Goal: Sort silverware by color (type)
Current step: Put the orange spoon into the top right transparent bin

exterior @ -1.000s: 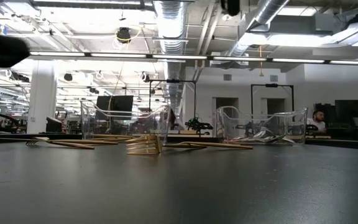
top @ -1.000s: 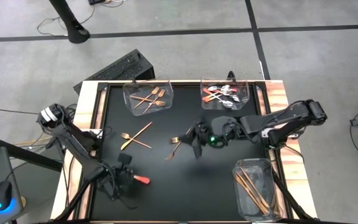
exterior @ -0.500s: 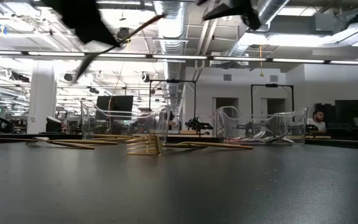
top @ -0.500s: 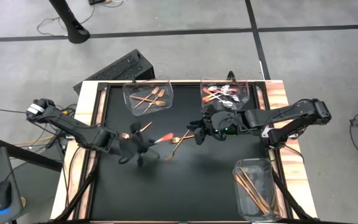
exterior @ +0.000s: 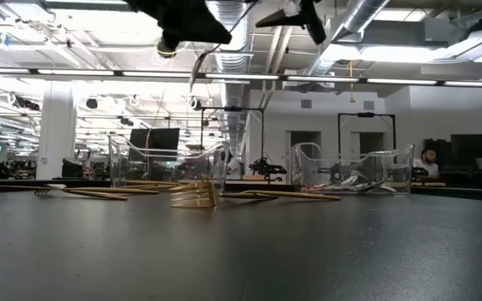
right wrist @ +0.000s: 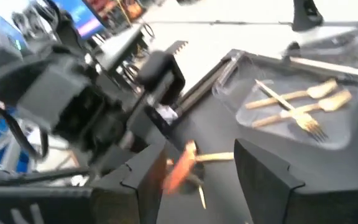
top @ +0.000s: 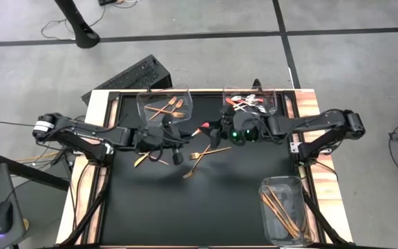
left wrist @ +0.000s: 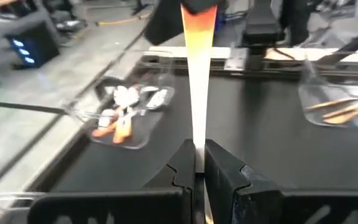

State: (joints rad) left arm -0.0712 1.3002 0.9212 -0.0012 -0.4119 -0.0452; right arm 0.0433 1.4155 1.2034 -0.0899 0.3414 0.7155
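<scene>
Here we log a handover in mid-air above the middle of the black counter [top: 206,207]. Our left tool [top: 173,137] has its two dark fingers [left wrist: 182,169] pinched shut on the red-orange-handled spoon [left wrist: 199,81], gripping it at one end. In the left wrist view the handle's long axis runs straight out from the fingers toward the right arm. In the high view we see that free end [top: 204,128] just short of our right tool [top: 216,129], which faces it from the other side.

The right tool's fingers [right wrist: 263,177] stand well apart, with nothing between them yet. The right wrist view shows the orange handle lying low between the spread fingers and a little toward the left arm, not yet in reach of the pads.

We judge the coming move turns on that line: the spoon points along the axis joining the two tools. The right one is plainly nearer the clear plastic bin of red-handled spoons [top: 251,104] at the counter's far edge. The left one is nearer the clear bin of copper-gold forks [top: 166,109].

Loose copper-gold forks [top: 199,156] lie flat on the counter below the pair, apart from both tools. A third clear bin with long gold sticks [top: 285,207] sits at the near right corner.
</scene>
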